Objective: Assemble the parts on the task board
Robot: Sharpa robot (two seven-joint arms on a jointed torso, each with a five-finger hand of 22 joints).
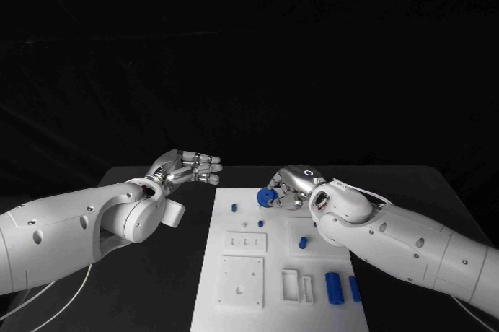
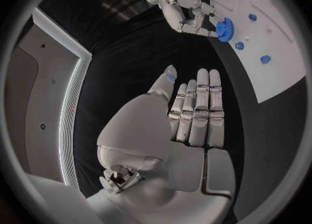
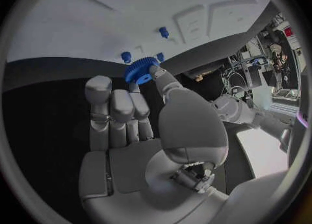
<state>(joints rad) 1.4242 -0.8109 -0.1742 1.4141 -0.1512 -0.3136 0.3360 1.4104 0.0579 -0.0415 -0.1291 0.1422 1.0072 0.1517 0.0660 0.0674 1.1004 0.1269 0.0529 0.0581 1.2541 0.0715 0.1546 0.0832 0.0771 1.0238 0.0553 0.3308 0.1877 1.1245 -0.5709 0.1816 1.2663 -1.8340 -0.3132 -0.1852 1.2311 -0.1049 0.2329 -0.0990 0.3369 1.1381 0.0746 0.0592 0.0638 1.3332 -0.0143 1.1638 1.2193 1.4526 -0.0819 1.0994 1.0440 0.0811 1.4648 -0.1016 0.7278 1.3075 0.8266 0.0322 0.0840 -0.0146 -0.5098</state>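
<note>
The white task board [image 1: 279, 312] lies in the middle of the black table. My right hand [image 1: 294, 186] hovers over the board's far end and pinches a blue gear [image 1: 267, 198] between thumb and finger. The right wrist view shows that gear [image 3: 138, 71] at the fingertips of the right hand [image 3: 140, 115], just above the board [image 3: 98, 26] and close to two small blue pegs [image 3: 125, 56]. My left hand [image 1: 192, 167] hangs over the bare table left of the board's far corner. In the left wrist view the left hand [image 2: 195, 109] has its fingers stretched out and holds nothing.
Small blue pegs [image 1: 235, 208] [image 1: 303, 242] stand on the board's far half. Two longer blue pieces [image 1: 334, 287] lie near its right near edge. White recessed plates [image 1: 241, 281] and narrow slots [image 1: 296, 285] fill the near half. Black table lies on both sides.
</note>
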